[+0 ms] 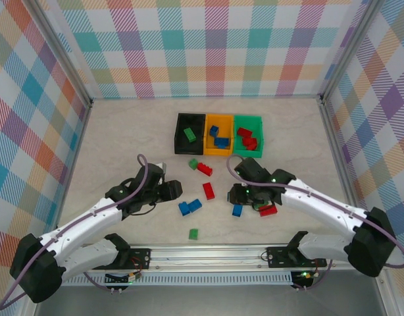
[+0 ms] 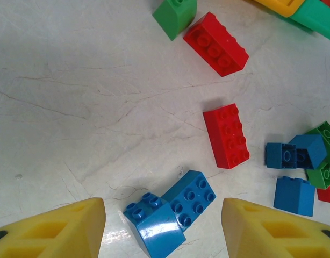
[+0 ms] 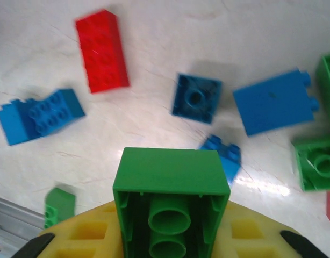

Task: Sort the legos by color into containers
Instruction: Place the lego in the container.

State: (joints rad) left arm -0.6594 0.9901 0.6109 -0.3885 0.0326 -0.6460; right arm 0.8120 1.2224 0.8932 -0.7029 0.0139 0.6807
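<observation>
The legos are partly sorted. In the containers, the black bin holds one green brick, the orange bin two blue ones, and the green bin a few red ones. Most of the job appears to be left: on the table lie a green piece just before the bins, two red bricks, a blue pair, a lone green brick near the rail, and a small cluster of blue, red and green pieces under the right arm.

The right gripper pinches a green lego between its yellow fingers, hollow underside toward the wrist camera, clear of the table. By colour it likely belongs in the black bin.

The left gripper reaches low over the middle of the table, jaws spread and holding nothing, the two touching blue bricks lying below and beyond its fingertips. The right arm bends in from its side, with its wrist above the cluster.
</observation>
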